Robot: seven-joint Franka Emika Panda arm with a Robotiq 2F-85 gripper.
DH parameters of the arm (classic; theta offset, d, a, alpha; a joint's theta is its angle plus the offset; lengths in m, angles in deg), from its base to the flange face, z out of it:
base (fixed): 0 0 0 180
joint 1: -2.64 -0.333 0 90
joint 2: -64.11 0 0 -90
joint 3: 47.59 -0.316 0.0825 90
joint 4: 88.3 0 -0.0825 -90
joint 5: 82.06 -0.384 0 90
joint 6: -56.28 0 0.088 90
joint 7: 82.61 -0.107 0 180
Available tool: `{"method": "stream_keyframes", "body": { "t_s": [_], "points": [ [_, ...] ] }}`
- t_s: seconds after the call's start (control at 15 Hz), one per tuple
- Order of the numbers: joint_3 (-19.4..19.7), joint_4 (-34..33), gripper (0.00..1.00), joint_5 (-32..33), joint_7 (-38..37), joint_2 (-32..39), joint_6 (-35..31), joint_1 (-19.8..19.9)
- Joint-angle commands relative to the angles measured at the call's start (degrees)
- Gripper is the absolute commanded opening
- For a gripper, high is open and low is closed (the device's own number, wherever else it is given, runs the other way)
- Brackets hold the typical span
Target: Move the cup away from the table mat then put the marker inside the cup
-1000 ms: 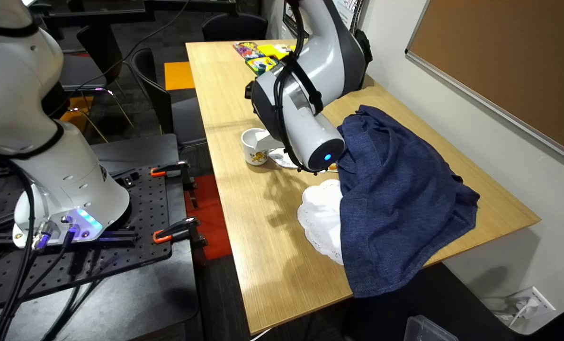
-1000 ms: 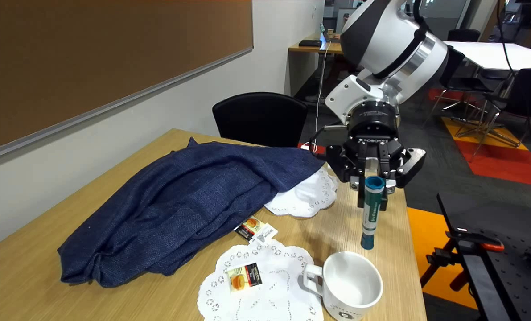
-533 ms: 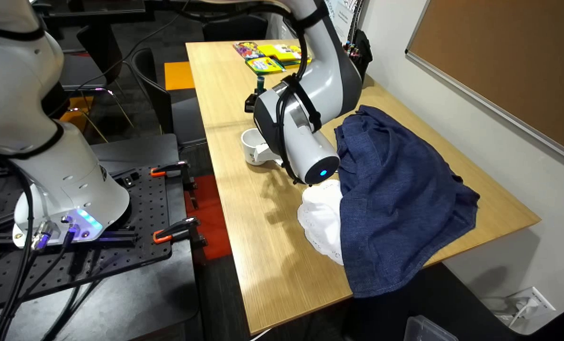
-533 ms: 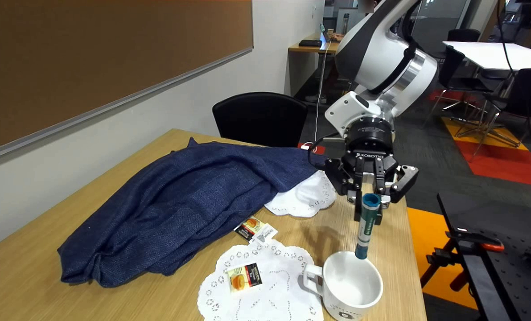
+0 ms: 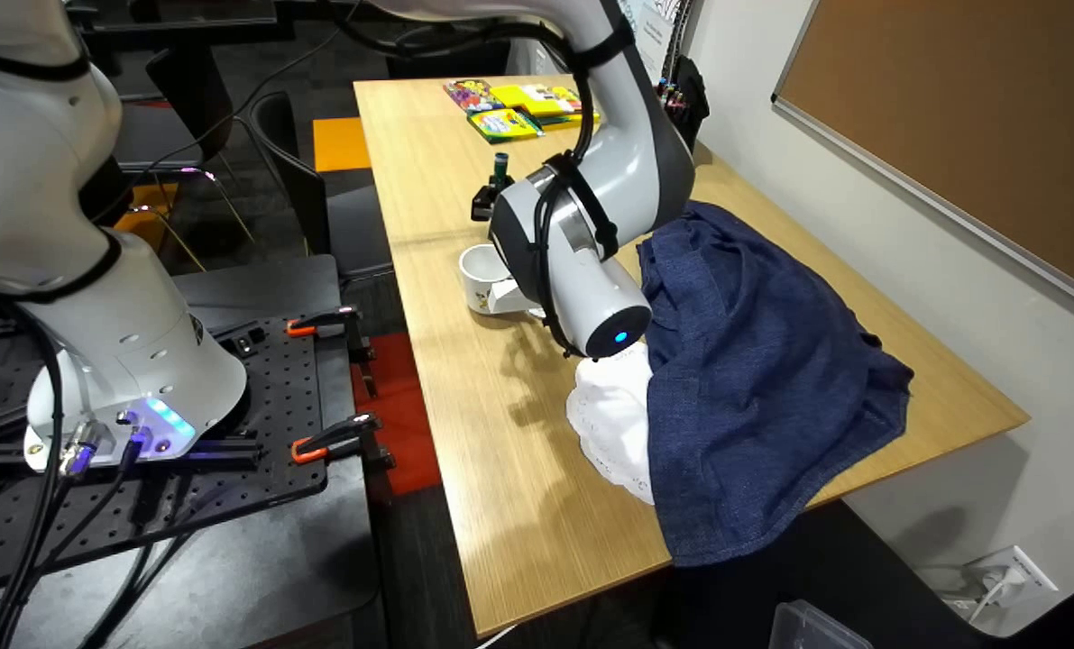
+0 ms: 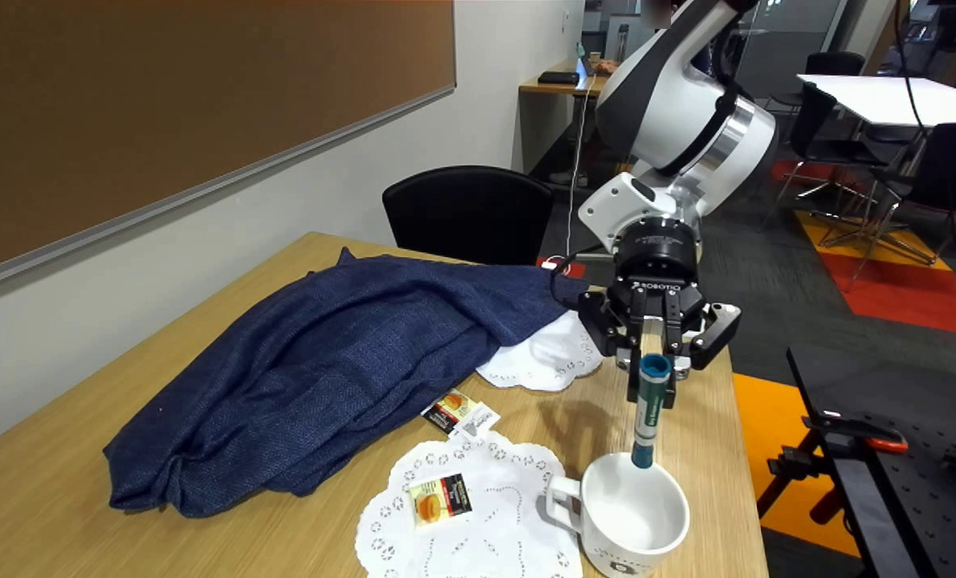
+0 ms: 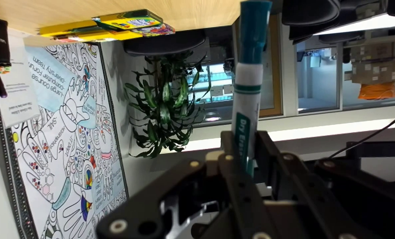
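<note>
Claw (image 6: 652,396) and marker (image 6: 650,413) have sunk a little and slid left in an exterior view since a second ago; the marker's low end then showed clear of the cup (image 6: 634,514) and now crosses its far rim. Cup itself not stirred.

Left to right, same view, reckoned from the claw:
Well left: dark blue cloth (image 6: 341,385), heaped.
Left and lower, toward the foreground: packet (image 6: 440,499), flat on the lacy white mat (image 6: 510,522).
Left, about level: round white sheet (image 6: 546,357), partly under the cloth.
Just below: cup, upright, handle to the left and overlapping the mat's edge here. Whether the base touches the mat, can't say.
At the claw: jaws clenched on the marker, one each side. Marker in mid-air, low end by the cup's mouth; over it or short of it, can't say.

Progress, my reading: first part looks done, cup standing beside the mat rather than on it. Marker grasped, not yet in. Remaining: bring it fully over the mouth, lower, let go.

Long axis of the marker: near upright, slight lean, top end to the right, low end to the left. Low teal end aims down toward the cup. Wrist view, seemingly upside down, has it running from the jaws to the top edge, so likely downward too.
</note>
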Motion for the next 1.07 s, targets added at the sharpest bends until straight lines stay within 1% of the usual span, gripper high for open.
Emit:
{"method": "stream_keyframes", "body": {
  "t_s": [0.0,0.07,0.27,0.4,0.47,0.53,1.0],
  "points": [
    [0.1,-0.9,0.47,-0.6,0.0,1.4,-0.1,0.2],
    [0.1,-0.9,0.53,-0.7,0.0,1.6,-0.1,0.2],
    [0.2,-0.9,0.77,-1.1,0.0,2.0,0.0,0.4],
    [0.2,-0.9,0.91,-1.3,0.0,2.0,0.0,0.4],
    [0.1,-0.9,0.99,-1.5,0.0,2.0,0.0,0.5],
    [-2.1,-0.9,1.0,-1.4,0.0,1.8,-0.7,2.5],
    [-7.8,-1.6,1.0,-4.8,0.0,1.5,-1.6,7.2]
  ]
}}
